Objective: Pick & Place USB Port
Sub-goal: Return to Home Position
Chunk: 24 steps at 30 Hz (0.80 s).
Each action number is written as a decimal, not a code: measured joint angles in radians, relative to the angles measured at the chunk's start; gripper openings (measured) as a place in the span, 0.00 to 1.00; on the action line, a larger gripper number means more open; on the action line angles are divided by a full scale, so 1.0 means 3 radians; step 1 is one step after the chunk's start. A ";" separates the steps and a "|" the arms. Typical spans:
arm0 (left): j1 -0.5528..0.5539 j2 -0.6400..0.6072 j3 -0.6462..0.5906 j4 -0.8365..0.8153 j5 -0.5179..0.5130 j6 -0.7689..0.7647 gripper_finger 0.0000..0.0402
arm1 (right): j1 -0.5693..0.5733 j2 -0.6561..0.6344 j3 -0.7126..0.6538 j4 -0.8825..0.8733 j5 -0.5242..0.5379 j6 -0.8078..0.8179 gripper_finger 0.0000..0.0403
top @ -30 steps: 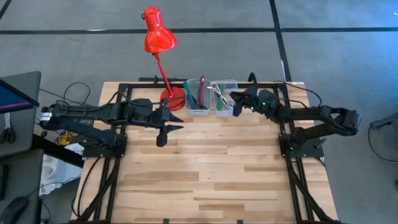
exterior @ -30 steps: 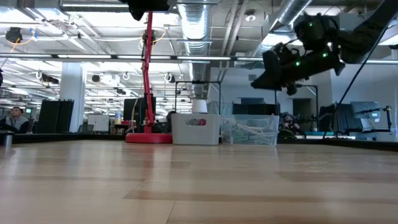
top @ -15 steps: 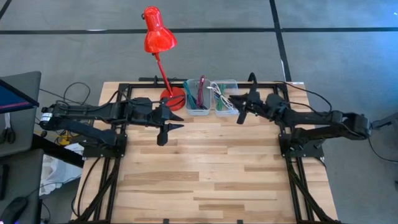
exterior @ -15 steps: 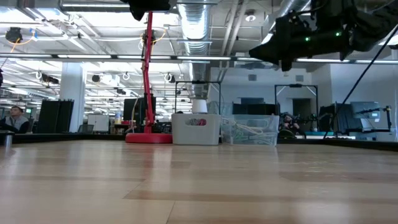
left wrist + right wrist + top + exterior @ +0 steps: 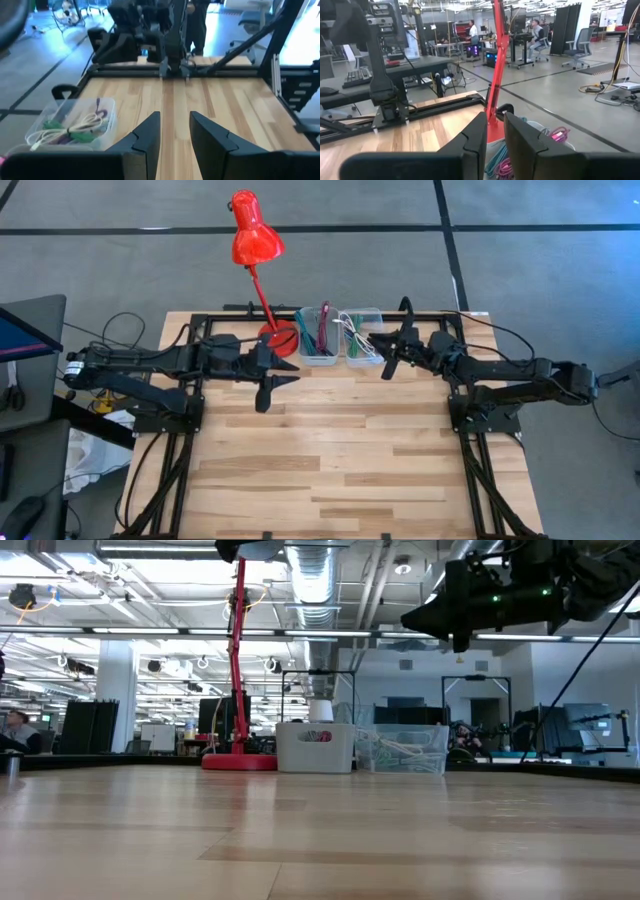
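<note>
My right claw, parted and empty, hangs just beside the transparent bin at the tabletop's back edge, nearer it than my parted, empty left claw.

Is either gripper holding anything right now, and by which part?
Nothing is held. The left gripper and the right gripper each show an empty gap between their fingers.

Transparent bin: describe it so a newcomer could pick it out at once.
On the wooden table, look to the far edge where the red lamp stands. Two small bins sit beside its base; the transparent bin is the one farther from the lamp, clear-walled with white and green cables inside, unlike the opaque white bin.
</note>
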 joint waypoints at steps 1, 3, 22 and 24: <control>0.0000 0.0001 -0.0001 0.0045 0.0000 0.0000 0.26 | 0.0000 0.0000 0.0000 0.0000 0.0000 0.0000 0.15; 0.0000 -0.0019 -0.0001 0.0094 0.0000 0.0000 0.26 | 0.0000 0.0000 0.0000 -0.0004 0.0000 0.0002 0.15; -0.0074 -0.0209 -0.0002 -0.0021 0.0001 0.0179 0.26 | 0.0182 -0.0097 0.0000 -0.0145 -0.0185 -0.0179 0.15; -0.0125 -0.0296 -0.0002 -0.0140 0.0009 0.0209 0.26 | 0.0228 -0.0169 -0.0001 -0.0225 -0.0185 -0.0239 0.15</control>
